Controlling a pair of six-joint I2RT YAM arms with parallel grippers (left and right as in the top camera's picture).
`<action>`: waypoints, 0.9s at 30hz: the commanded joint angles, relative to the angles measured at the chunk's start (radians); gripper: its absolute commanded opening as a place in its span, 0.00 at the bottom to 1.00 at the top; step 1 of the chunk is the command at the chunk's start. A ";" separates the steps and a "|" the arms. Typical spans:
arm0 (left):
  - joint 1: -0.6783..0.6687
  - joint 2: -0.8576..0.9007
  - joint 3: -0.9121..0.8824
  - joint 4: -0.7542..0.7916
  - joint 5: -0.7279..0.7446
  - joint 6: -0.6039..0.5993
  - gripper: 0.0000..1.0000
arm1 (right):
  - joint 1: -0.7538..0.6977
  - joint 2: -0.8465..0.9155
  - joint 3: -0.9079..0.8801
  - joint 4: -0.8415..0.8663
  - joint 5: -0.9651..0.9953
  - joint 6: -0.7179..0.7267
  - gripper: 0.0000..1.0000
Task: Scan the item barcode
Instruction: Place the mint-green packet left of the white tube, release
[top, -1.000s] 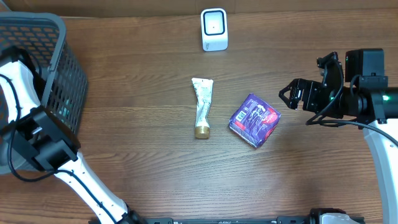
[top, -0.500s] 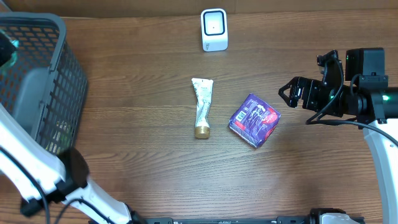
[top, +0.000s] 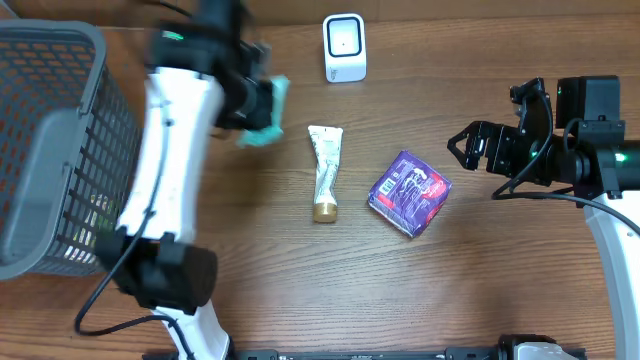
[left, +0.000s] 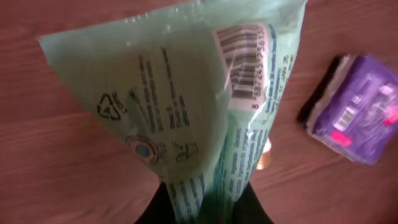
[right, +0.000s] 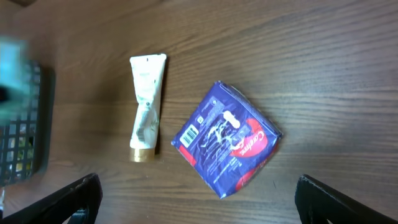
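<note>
My left gripper (top: 250, 108) is shut on a pale green packet (top: 268, 118), held in the air left of the white scanner (top: 345, 47). Seen from the left wrist, the green packet (left: 186, 106) fills the frame with its barcode (left: 244, 62) facing the camera, and its lower end is pinched between my left gripper's (left: 205, 208) dark fingers. My right gripper (top: 462, 152) hangs open to the right of a purple packet (top: 409, 192). In the right wrist view the right gripper (right: 202, 202) stands wide apart above the purple packet (right: 227, 140), with nothing between the fingers.
A cream tube with a gold cap (top: 324, 172) lies mid-table, left of the purple packet. A grey mesh basket (top: 60, 140) stands at the left edge. The tube (right: 146, 109) and the basket's corner (right: 22, 137) also show from the right wrist.
My left arm has swung up from the basket side to the table's upper middle, bringing the green packet with it. The right arm has stayed still.
</note>
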 joint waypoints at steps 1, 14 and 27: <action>-0.097 -0.009 -0.290 0.158 -0.033 0.018 0.04 | 0.006 -0.003 0.026 0.007 -0.005 -0.001 1.00; -0.112 -0.013 -0.426 0.329 -0.149 -0.070 0.69 | 0.006 -0.003 0.026 0.003 -0.005 -0.001 1.00; 0.222 -0.116 0.582 -0.249 -0.286 -0.265 0.71 | 0.006 -0.003 0.026 -0.023 -0.005 -0.002 1.00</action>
